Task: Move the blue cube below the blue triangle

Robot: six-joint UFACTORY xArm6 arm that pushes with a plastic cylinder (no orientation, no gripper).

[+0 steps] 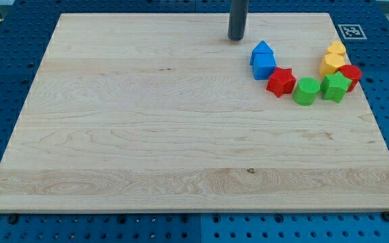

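Blue cube sits right of and below my tip, touching blue triangle.

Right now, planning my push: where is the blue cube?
The blue cube sits upper right, touching the blue triangle just above it, the red star at its lower right.

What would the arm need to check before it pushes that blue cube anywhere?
1. My tip in view: ok, up-left of the blue pair.
2. Blue cube found: ok.
3. Blue triangle found: ok, touching the cube's top side.
4. Cube already below the triangle in this view: ok, looks so.
5. Room beside the cube: not ok, red star touches it.
6. Wooden board edge far off: ok.
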